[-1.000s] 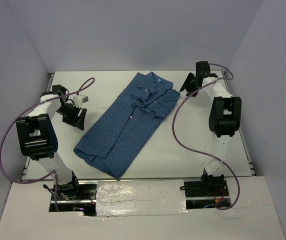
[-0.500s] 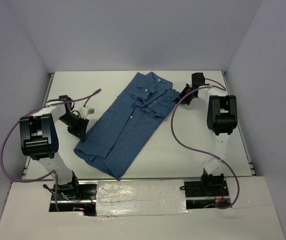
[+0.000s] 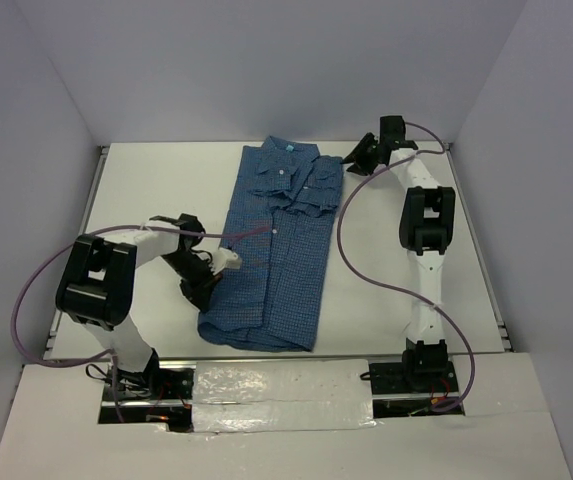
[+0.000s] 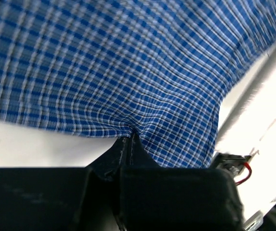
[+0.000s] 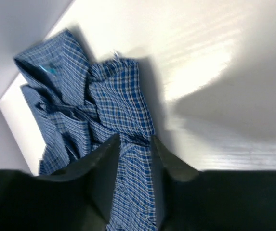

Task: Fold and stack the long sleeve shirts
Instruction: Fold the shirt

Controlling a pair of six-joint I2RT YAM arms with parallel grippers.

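The long sleeve shirt [image 3: 278,250], blue and finely checked, lies buttoned side up in the middle of the table, collar at the back and hem toward the arms. My left gripper [image 3: 209,283] sits at the shirt's left edge, low down. In the left wrist view it [image 4: 129,137] is shut on a puckered pinch of the shirt [image 4: 128,72]. My right gripper [image 3: 354,160] is at the shirt's far right shoulder. In the right wrist view its jaws [image 5: 135,139] stand apart, with the shirt [image 5: 123,96] showing between and under the fingertips.
The white table [image 3: 396,290] is walled in at the back and on both sides. The left arm's purple cable [image 3: 251,233] hangs across the shirt's left half. A crinkled silver strip [image 3: 276,395] runs along the near edge between the arm bases.
The shirt has swung from a diagonal lie to nearly straight, hem shifted right. My left gripper has shut on its left edge. My right gripper shifted to the shoulder, jaws now apart.
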